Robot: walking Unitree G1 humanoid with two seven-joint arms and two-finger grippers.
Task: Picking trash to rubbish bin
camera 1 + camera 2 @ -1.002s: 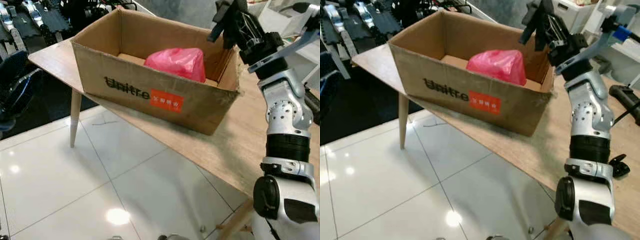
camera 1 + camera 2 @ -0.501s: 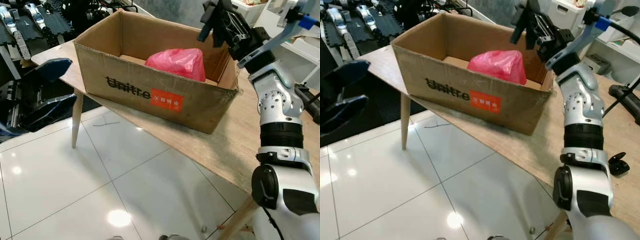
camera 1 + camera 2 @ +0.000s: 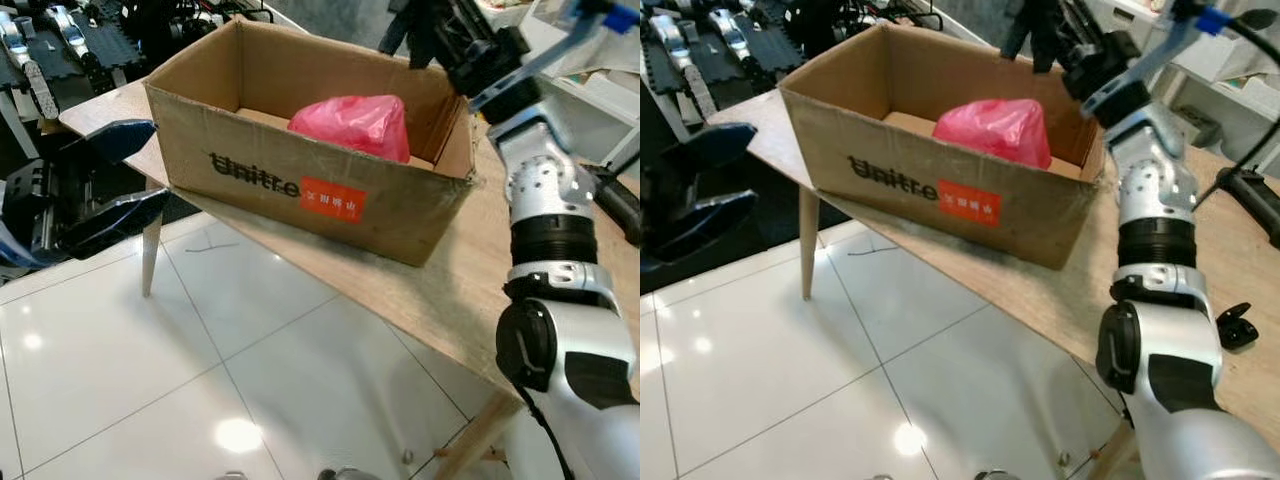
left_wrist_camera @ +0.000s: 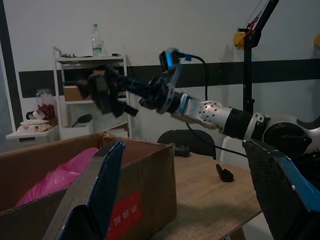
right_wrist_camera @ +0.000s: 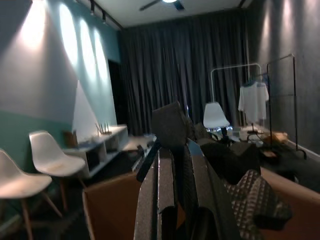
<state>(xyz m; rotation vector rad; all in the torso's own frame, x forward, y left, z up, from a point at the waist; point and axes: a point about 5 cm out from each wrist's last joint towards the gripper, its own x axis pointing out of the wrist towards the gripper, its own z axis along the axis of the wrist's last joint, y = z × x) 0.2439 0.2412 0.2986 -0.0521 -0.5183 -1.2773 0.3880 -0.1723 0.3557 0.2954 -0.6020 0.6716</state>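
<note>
Sitting along the front edge of your wooden table [image 3: 440, 290] is the Unitree cardboard box [image 3: 300, 190], serving as the bin. Inside it, toward the right wall, lies the pink plastic bag [image 3: 352, 122], so that piece looks delivered. Your right gripper [image 3: 1035, 28] hangs above the box's far right corner, fingers closed on a black object. Your left gripper [image 3: 125, 170] waits off the table's left end, spread wide and empty.
</note>
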